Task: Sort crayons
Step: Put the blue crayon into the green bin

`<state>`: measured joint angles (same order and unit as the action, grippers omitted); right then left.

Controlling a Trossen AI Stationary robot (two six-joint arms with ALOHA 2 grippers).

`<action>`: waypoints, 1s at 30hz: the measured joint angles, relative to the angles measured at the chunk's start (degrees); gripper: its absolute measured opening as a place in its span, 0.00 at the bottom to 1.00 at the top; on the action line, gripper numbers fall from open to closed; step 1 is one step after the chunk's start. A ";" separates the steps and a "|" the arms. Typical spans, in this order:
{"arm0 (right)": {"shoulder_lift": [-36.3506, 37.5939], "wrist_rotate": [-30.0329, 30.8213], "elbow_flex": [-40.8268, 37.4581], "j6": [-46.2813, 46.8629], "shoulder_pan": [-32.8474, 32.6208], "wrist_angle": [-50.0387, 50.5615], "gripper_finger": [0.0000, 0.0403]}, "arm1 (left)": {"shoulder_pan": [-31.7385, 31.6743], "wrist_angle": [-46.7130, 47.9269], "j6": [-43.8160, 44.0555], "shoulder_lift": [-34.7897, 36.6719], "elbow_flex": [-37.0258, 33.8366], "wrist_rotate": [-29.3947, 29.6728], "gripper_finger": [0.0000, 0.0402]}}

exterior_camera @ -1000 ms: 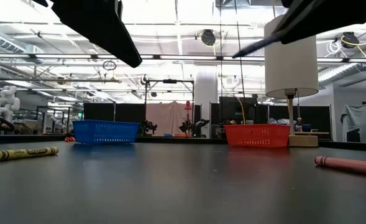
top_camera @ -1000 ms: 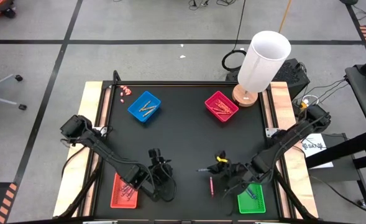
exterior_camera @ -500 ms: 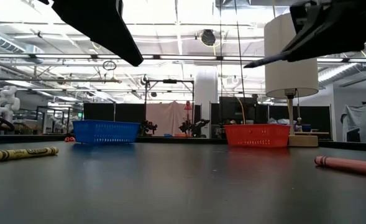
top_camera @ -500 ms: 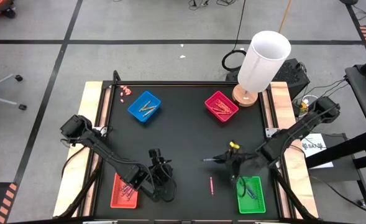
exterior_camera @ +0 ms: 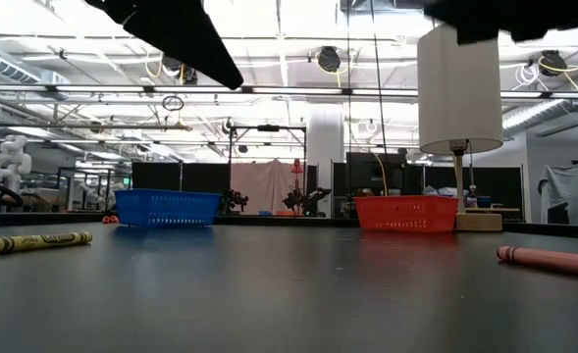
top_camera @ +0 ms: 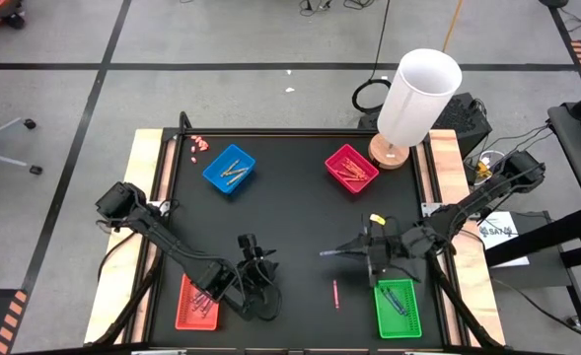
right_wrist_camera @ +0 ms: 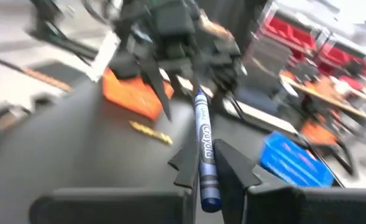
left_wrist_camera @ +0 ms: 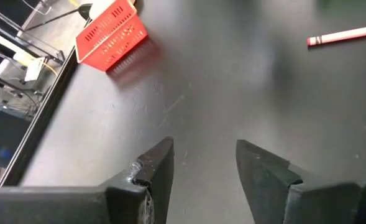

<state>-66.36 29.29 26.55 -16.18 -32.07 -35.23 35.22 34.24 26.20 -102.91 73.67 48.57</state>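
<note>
A black table carries four shallow trays. Just beside the right gripper, on its near side, sits the green tray; well beyond it, at the far edge, are the magenta tray and the blue tray. The left gripper hovers across the table beside the red-orange tray, fingers spread and empty. The right gripper is clenched on a blue crayon that sticks forward past its fingers — lifted above the table. A pink crayon lies loose just below and near it. To do this step well, the crayon should probably be carried fully over its tray and lowered before letting go — a high drop could bounce it out.
</note>
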 joint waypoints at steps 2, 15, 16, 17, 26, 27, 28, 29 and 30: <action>-0.12 -3.91 -0.01 -1.02 0.40 -2.97 0.06 | 0.00 -0.16 0.00 0.00 -0.01 0.08 0.43; -0.47 -8.50 -0.02 -1.07 2.02 -7.14 0.06 | -0.04 -1.37 -1.51 -0.02 -0.01 1.22 0.43; -0.47 -8.50 -0.02 -1.11 2.02 -6.73 0.06 | -0.04 -1.36 -1.51 -0.02 0.00 1.23 0.43; -0.47 -8.50 -0.02 -1.47 2.02 -6.13 0.06 | -0.04 -1.36 -1.51 -0.02 -0.01 1.23 0.43; -0.47 -8.45 -0.02 -19.69 2.05 -4.37 0.06 | -0.04 -2.77 -2.80 -0.02 -0.01 1.23 0.43; -0.47 -8.45 -0.02 -21.49 2.05 -4.36 0.06 | -0.07 -2.79 -3.00 -0.02 -0.01 1.23 0.43; -0.47 -8.45 -0.02 -22.86 2.02 -4.34 0.06 | -0.21 -2.87 -3.10 -0.02 -0.01 1.21 0.43; -0.47 -8.45 -0.02 -23.86 2.02 -4.34 0.06 | -0.35 -2.92 -3.09 -0.02 -0.02 1.23 0.43; -0.47 -8.45 -0.02 -24.54 2.02 -4.34 0.06 | -0.55 -2.91 -3.04 -0.02 -0.02 1.21 0.43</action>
<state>-66.83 20.84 26.52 -40.72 -30.04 -39.57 34.67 31.33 23.16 -102.94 73.65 49.78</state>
